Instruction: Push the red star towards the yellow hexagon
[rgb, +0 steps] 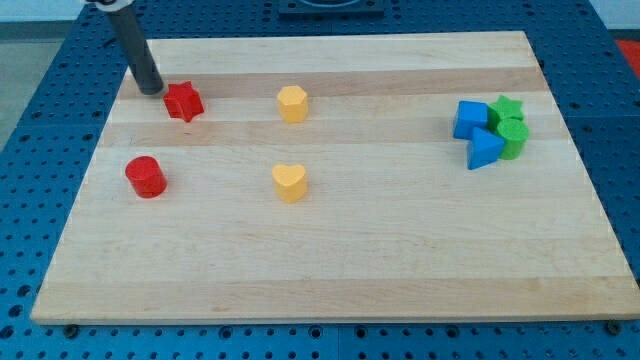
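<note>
On the pale wooden counter (330, 250), the arm's straight dark rod leans down from the view's top left, and its lower end, the tip (151, 90), rests just to the view's left of the small red star-shaped block (184, 101), close enough that contact between them cannot be ruled in or out. The arm carries no jaws; its end effector is the plain rod alone, so there is nothing to spread or press together.

The red star sits near the counter's upper left corner. To the view's right of it, on roughly the same line and well apart, stands the yellow hexagon block (292, 103), with bare wood between the two.

Below the star, toward the view's bottom left, is a red cylinder block (146, 176). A yellow heart-shaped block (290, 182) lies below the hexagon.

Far across the counter at the view's right, a tight cluster gathers: a blue cube-like block (469, 118), a blue triangular block (484, 149), a green star block (507, 107) and a green cylinder-like block (513, 136), packed against one another.

A blue perforated surface (40, 40) surrounds the counter.
</note>
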